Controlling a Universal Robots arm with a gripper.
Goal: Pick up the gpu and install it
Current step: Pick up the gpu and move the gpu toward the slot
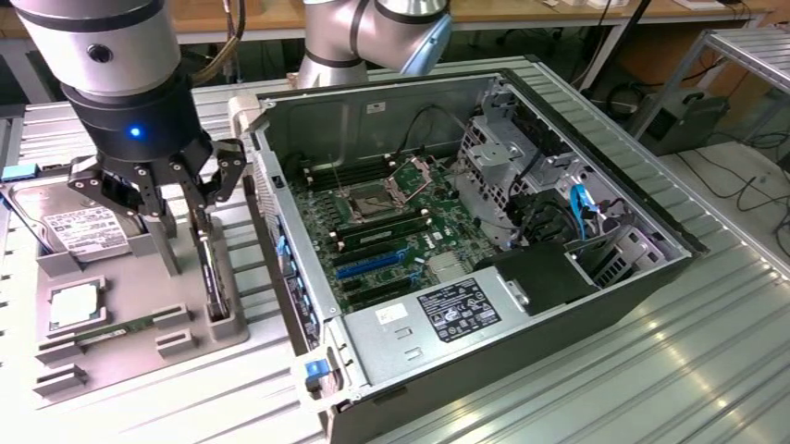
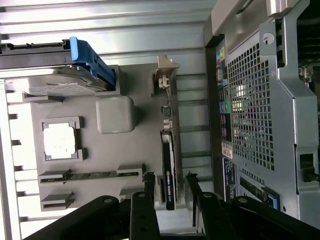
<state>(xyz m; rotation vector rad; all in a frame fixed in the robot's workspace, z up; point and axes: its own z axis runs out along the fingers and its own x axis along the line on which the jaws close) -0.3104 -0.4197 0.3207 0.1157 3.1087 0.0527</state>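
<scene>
the robot's black two-fingered gripper hangs over the flat grey plastic parts tray in the exterior view's left. its jaws are spread apart and hold nothing. in the wrist view the gripper has one finger on each side of the gpu, a thin dark rectangular card standing on its edge in a slot of the tray. a gap shows between the card and each finger. how far down the card the fingertips reach is hard to judge, perhaps only to its upper edge.

in the exterior view the gpu sits along the tray's edge nearest the open black and silver computer case, at centre frame. the green motherboard lies exposed inside the case.

also on the tray are a silver boxy hard drive with a white label, a square silver processor chip and a narrow green memory stick.
</scene>
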